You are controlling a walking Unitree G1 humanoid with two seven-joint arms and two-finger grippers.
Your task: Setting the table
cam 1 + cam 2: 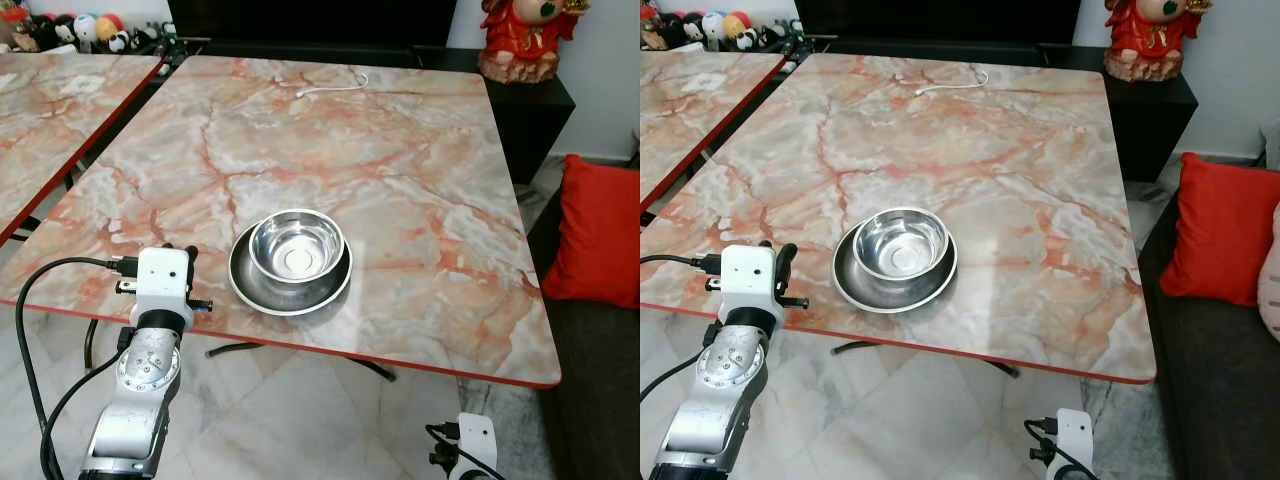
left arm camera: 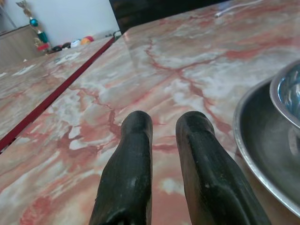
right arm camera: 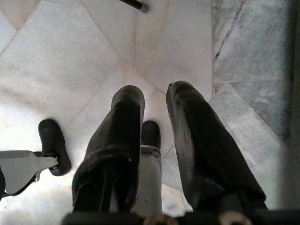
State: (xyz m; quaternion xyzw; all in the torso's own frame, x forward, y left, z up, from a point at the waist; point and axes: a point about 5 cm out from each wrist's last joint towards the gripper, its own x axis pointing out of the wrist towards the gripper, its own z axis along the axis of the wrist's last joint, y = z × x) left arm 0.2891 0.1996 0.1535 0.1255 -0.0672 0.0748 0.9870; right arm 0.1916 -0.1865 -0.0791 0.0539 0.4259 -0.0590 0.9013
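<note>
Left gripper [image 2: 164,126] parked low over the table's near edge, empty, fingers nearly together with just a slim gap.

Steel bowl [image 1: 296,246] sits inside a steel plate [image 1: 262,291] near the front of the marbled table [image 1: 420,170], just to the right of that gripper and not touching it. Right gripper [image 3: 152,101] hangs down by the floor tiles [image 3: 84,51], fingers slightly parted, holding nothing. White cable [image 1: 335,87] at the far edge, red cushion [image 1: 600,235] off right.
</note>
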